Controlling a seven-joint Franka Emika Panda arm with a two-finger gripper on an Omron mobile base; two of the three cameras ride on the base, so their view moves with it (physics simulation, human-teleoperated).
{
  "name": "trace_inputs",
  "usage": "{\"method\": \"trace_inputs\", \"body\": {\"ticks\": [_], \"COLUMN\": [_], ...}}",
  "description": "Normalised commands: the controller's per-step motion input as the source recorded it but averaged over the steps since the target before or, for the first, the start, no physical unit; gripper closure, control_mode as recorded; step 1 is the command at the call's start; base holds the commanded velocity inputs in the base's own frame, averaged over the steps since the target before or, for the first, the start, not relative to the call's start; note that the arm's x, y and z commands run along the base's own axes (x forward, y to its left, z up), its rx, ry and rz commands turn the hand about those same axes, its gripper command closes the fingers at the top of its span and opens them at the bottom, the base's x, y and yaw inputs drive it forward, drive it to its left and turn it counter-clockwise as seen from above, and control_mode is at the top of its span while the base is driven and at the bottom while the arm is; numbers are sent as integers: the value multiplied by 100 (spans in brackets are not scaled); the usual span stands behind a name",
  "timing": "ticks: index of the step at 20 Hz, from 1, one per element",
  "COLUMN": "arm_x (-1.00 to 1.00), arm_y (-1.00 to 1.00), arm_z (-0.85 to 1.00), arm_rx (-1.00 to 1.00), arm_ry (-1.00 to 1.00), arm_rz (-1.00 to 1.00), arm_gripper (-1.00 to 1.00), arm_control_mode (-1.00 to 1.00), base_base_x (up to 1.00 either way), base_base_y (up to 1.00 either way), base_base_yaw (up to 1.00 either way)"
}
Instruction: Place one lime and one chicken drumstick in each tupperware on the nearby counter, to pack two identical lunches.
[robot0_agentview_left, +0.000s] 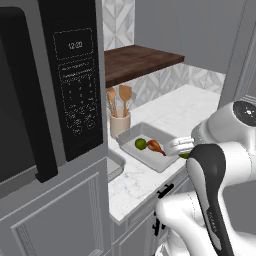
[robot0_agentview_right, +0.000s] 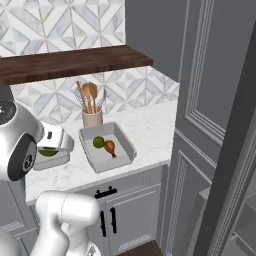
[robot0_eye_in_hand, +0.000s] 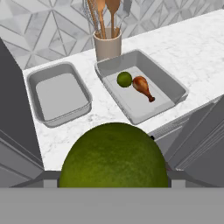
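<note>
- My two-finger gripper (robot0_eye_in_hand: 113, 183) is carrying a round green lime (robot0_eye_in_hand: 113, 155); the jaws stand wide, closed on its sides. The lime sits huge at the bottom of the hand view.
- Landmark: beige utensil cup with wooden spoons (robot0_eye_in_hand: 107, 43) on the white marble-look counter (robot0_eye_in_hand: 183, 48).
- Filled shallow grey rectangular tupperware (robot0_eye_in_hand: 173, 83) sits just in front of the cup. It holds a second green lime (robot0_eye_in_hand: 124, 79) and a brown chicken drumstick (robot0_eye_in_hand: 142, 86), touching or nearly so.
- Empty matching grey tupperware (robot0_eye_in_hand: 41, 113) lies to the left, near the dark microwave (robot0_agentview_left: 50, 85), a little apart from the filled tray.
- Held lime: my guess is light, firm, smooth rind, rolls easily. Round, so no long axis; grip across the middle.
- Drumstick: long axis runs diagonally in the tray, fat meaty end by the lime, thin bone end towards the counter front. Probably greasy; take it at the thick end.
- Empty tray needs this lime plus a drumstick.
</note>
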Motion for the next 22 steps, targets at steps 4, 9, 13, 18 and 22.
{"method": "trace_inputs", "body": {"ticks": [4,9,13,18,22], "arm_x": [0,48,91,85,96], "arm_y": [0,11,39,74,46], "arm_z": [0,-19,-31,-51,-48], "arm_rx": [0,0,0,0,0], "arm_ry": [0,5,2,0,4], "arm_rz": [0,30,34,32,26], "arm_gripper": [100,100,100,100,100], "arm_control_mode": [100,-100,-100,-100,-100], "base_base_x": [88,12,0,0,0], "base_base_y": [3,4,0,0,0], "base_base_yaw": [39,9,0,0,0]}}
